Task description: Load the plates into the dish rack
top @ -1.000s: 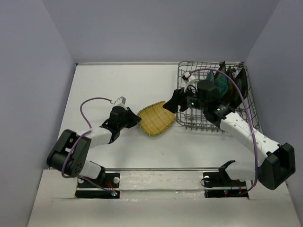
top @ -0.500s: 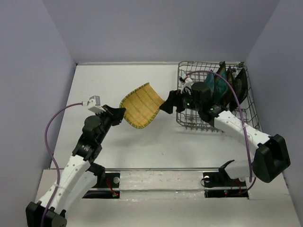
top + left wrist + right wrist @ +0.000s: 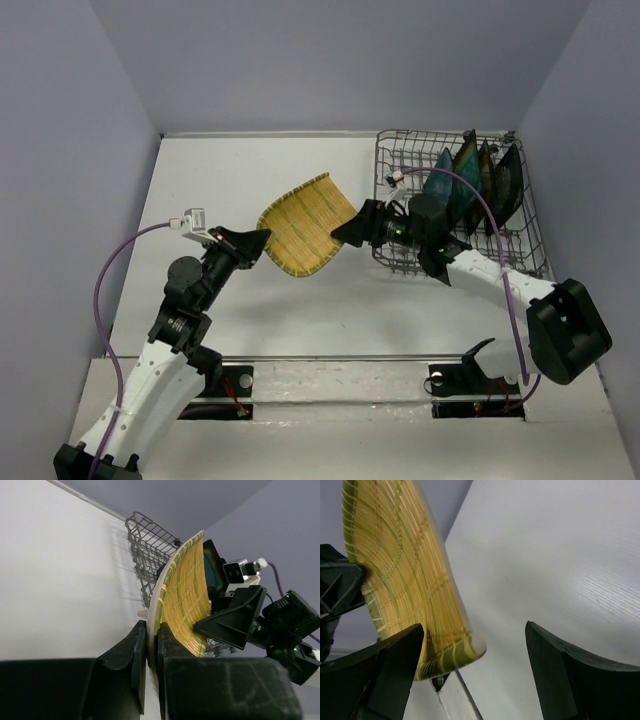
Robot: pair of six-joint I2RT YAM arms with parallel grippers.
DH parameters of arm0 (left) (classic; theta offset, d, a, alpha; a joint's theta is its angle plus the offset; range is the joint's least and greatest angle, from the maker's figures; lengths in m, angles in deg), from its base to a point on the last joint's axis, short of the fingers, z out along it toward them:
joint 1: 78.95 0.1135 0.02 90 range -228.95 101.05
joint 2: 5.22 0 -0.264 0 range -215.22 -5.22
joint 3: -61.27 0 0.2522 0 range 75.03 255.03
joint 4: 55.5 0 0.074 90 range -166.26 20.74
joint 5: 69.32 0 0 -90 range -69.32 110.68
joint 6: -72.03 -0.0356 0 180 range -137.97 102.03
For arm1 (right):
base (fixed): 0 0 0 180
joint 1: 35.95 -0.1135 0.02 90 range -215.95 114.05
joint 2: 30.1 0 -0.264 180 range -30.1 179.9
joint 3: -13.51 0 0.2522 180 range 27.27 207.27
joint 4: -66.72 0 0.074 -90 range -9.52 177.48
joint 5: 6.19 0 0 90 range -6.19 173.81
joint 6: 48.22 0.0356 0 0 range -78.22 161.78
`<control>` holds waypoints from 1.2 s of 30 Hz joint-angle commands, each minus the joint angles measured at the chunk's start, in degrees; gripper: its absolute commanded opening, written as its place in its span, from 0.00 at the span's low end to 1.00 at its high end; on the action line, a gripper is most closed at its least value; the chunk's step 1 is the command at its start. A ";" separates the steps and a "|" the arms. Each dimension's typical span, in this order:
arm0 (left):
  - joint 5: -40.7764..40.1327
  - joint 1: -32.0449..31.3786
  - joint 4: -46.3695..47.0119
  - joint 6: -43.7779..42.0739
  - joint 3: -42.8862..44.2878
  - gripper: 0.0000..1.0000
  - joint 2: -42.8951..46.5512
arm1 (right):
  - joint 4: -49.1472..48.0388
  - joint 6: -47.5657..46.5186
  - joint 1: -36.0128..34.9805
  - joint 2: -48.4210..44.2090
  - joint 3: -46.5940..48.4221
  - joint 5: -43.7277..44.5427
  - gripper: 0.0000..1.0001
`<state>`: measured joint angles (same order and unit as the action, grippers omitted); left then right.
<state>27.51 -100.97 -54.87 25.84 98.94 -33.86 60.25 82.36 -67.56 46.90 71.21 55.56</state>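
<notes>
Plate [image 3: 300, 222], yellow ribbed, is held up just left of the dish rack [image 3: 525, 225], L claw [image 3: 258, 243] clamped on its far-from-rack edge, rack-side edge between the wide-open R claw [image 3: 345, 232] jaws, prob. not touching, so the R arm is nearer the rack.

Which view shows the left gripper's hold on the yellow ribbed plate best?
Left wrist: close up, the left gripper pinches the yellow ribbed plate by its rim. Top external shows that grip small. Right wrist shows the plate's ribbed face by the open right gripper, with only a dark bit of the left gripper.
</notes>
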 commanded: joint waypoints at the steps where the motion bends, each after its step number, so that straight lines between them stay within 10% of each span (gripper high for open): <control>1: 4.33 0.05 14.51 5.93 -0.96 0.06 2.10 | -21.23 10.29 -1.77 2.28 -2.28 -4.54 0.83; 5: 5.74 -0.04 16.01 6.98 -1.66 0.06 1.84 | -27.75 11.72 -4.68 4.57 -0.88 -4.62 0.70; 8: 7.14 -0.04 16.63 7.34 -2.45 0.06 0.96 | -31.09 11.98 -6.09 5.19 -0.09 -3.48 0.21; 10: 8.10 -0.04 16.02 6.55 -2.37 0.09 0.43 | -31.72 11.72 -6.09 3.53 -1.13 -0.59 0.07; 17: 5.56 0.05 0.48 -4.60 5.36 0.99 -1.94 | -7.93 1.81 -6.09 -6.58 2.96 21.25 0.07; 26: 4.33 -0.04 -16.04 -16.63 17.31 0.99 -3.88 | 21.97 -12.44 -5.56 -8.97 17.66 66.32 0.07; 36: -5.06 -0.91 -25.11 -28.96 22.59 0.99 -3.18 | 30.77 -16.93 0.23 -1.85 22.24 87.31 0.07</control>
<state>27.27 -100.94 -76.70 3.42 118.98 -37.93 89.06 67.28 -69.42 42.66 89.75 129.96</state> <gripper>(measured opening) 0.990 0.130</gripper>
